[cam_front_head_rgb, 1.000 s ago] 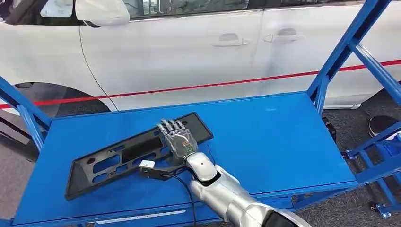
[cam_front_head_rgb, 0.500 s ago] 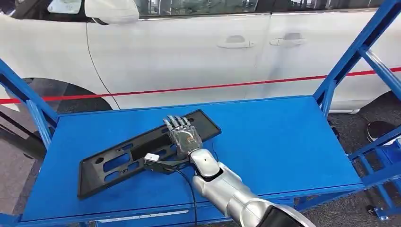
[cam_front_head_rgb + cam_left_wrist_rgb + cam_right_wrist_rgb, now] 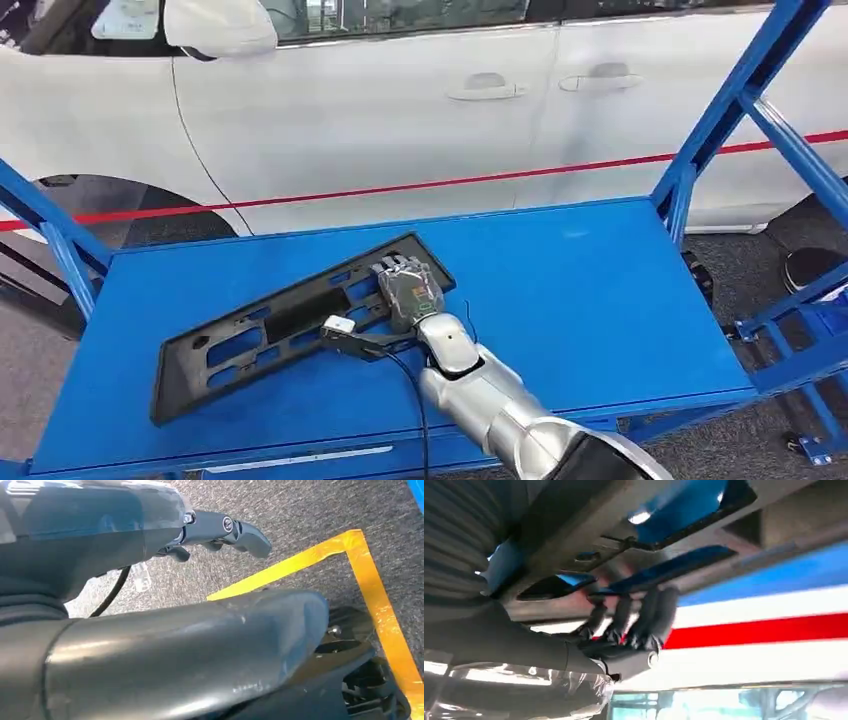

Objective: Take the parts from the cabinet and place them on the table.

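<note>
A long black plastic part (image 3: 260, 330) with several cut-outs lies slantwise on the blue shelf (image 3: 600, 300) of the cabinet. My right hand (image 3: 408, 290) holds it near its right end, fingers curled into the cut-outs. In the right wrist view the dark fingers (image 3: 644, 620) reach into the part (image 3: 574, 530) from above. My left hand (image 3: 225, 530) hangs over the grey floor with nothing in it, its fingers loosely stretched out.
A white car (image 3: 400, 120) with a red stripe stands close behind the shelf. Blue frame posts (image 3: 720, 110) rise at the shelf's right and left ends. The right half of the shelf is bare. Yellow tape (image 3: 380, 605) marks the carpet below.
My right hand has shifted toward the part's right end, and its fingers, flat on the part before, now curl into the cut-outs. The camera has swayed slightly.
</note>
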Available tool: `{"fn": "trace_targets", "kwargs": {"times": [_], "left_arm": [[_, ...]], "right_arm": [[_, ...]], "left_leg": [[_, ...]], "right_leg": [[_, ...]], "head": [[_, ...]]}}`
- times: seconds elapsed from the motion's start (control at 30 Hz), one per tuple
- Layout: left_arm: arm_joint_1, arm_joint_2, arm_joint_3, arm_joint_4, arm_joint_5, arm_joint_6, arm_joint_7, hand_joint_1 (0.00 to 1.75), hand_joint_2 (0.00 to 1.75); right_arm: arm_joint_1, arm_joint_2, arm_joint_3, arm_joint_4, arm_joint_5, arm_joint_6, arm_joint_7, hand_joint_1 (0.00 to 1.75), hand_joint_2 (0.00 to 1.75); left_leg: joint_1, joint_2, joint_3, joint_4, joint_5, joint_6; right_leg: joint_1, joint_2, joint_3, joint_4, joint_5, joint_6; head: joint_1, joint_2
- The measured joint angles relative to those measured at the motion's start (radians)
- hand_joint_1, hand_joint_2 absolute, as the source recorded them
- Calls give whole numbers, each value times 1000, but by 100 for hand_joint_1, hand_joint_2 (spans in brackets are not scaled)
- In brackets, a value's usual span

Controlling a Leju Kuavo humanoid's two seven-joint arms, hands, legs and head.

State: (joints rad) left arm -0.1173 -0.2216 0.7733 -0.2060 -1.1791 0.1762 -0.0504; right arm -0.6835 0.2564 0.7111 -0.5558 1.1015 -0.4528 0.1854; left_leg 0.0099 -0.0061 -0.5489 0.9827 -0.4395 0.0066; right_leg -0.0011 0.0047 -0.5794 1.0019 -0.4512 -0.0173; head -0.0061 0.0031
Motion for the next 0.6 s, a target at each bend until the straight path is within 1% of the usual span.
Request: {"fn": "trace_targets", "kwargs": {"times": [0.03, 0.07, 0.13, 0.3, 0.47, 0.53, 0.6], "left_arm": [[0, 0, 0, 0, 2, 2, -1, 0, 0], [-1, 0, 0, 0, 2, 4, -1, 0, 0], [-3, 0, 0, 0, 3, 5, -1, 0, 0], [-9, 1, 0, 0, 1, 5, -1, 0, 0], [-10, 1, 0, 0, -5, 6, 2, 0, 0], [-10, 1, 0, 0, -5, 7, 5, 0, 0], [-10, 1, 0, 0, 8, 9, 1, 0, 0]], "right_arm": [[-3, -2, -9, -3, -14, -1, -5, 175, 175], [-6, -5, -19, -8, -30, -2, -10, 175, 175], [-10, -13, -47, -21, -67, -2, -28, 175, 175], [-19, -39, -118, -69, -117, 10, -53, 175, 175], [-6, -60, -161, -110, -141, 8, -63, 175, 175], [-1, -66, -176, -127, -172, 8, -85, 175, 175], [3, -73, -196, -156, -263, 5, -144, 175, 175]], "left_leg": [[1, 0, 0, 0, 0, -8], [2, 0, 0, 0, -1, -11], [2, 0, 0, 0, -1, -13], [1, 0, -3, 4, -1, -13], [-1, 0, -6, 7, -1, -12], [-2, 0, -7, 9, -2, -12], [-2, 0, -10, 10, -2, -12]], "right_leg": [[1, 0, 0, 1, 0, 0], [1, 0, 0, 1, 0, 0], [1, 1, 0, 1, 0, 0], [-1, 0, 1, 1, 0, 1], [-3, 0, -1, 1, 2, 3], [-3, 0, -2, 1, 2, 3], [-3, 0, -4, 1, 2, 4]], "head": [[0, 0], [0, 0], [0, 0], [1, 0], [0, 0], [0, 0], [0, 0]]}}
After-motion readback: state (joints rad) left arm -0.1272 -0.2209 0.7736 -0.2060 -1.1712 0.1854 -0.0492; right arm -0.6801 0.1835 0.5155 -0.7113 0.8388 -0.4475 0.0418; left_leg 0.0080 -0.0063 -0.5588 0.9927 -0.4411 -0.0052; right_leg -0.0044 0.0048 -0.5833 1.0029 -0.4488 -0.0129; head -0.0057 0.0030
